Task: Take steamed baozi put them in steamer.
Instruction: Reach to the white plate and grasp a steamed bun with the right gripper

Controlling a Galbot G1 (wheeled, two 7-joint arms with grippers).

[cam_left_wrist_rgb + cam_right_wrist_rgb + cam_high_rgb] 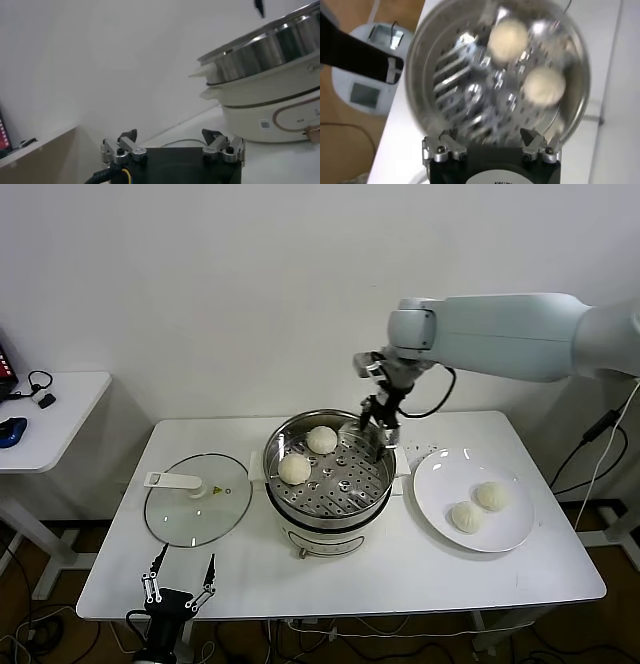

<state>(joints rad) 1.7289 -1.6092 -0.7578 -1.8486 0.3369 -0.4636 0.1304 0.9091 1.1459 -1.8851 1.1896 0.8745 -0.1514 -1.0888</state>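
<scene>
Your right gripper [381, 427] hangs over the far right part of the steamer [328, 529], fingers pointing down and spread wide, with nothing between them. From its wrist camera you look straight down into the pot [496, 80]: two fingers [534, 142] frame the view, well apart, and the perforated tray lies below them, somewhat smeared by blur, so you cannot say how close the fingertips are to the tray. Two baozi sit on that tray, one [321, 439] toward the back and one [294, 468] toward your left side of the pot; they lie near each other without touching, and the wrist view shows the same pair [508, 39] and [544, 85]. The other two baozi rest on the white plate [440, 509] just right of the steamer, one [491, 495] farther back and one [466, 516] nearer you, side by side and almost touching. The glass lid [198, 499] lies flat on the table [520, 584] to the left of the pot, its white handle pointing toward the left edge. Your left gripper [178, 585] is parked low at the near edge of the table, in front of the lid, fingers open and empty; its own camera shows both fingers [129, 145] spread apart, with the steamer's steel wall and white base [270, 95] off beyond them.
</scene>
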